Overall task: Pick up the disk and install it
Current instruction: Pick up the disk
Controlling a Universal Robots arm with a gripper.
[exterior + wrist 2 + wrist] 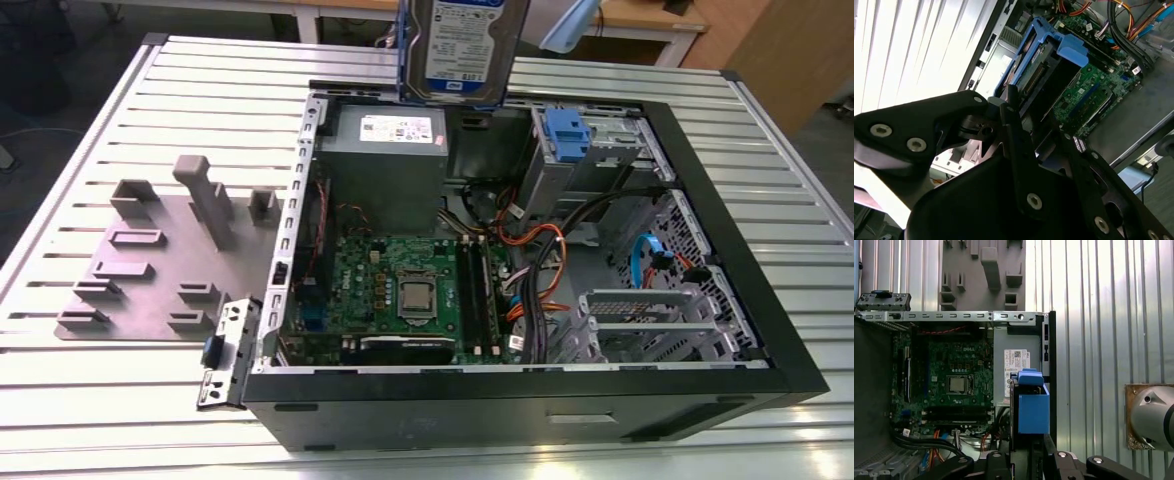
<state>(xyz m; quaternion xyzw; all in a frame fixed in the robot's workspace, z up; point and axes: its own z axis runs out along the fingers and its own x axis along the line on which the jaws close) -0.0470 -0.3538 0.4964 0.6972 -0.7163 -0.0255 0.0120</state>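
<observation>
The disk [461,50], a silver drive with a white-and-blue label in a blue carrier, hangs on edge in the exterior view. It is above the far side of the open computer case [747,260], over the grey power supply [387,150]. In both wrist views my gripper [1026,456] is shut on the disk. Its blue carrier [1032,402] sticks out past the black fingers [1016,135] toward the case below. The disk's underside and connector [1036,80] show in the second wrist view.
Inside the case lie the green motherboard [400,290], orange and black cables [534,250], a drive bay with a blue tab [567,132] and a metal drive cage [654,320]. A grey fixture plate [147,260] with upright blocks rests on the slatted table [80,400] at the exterior view's left.
</observation>
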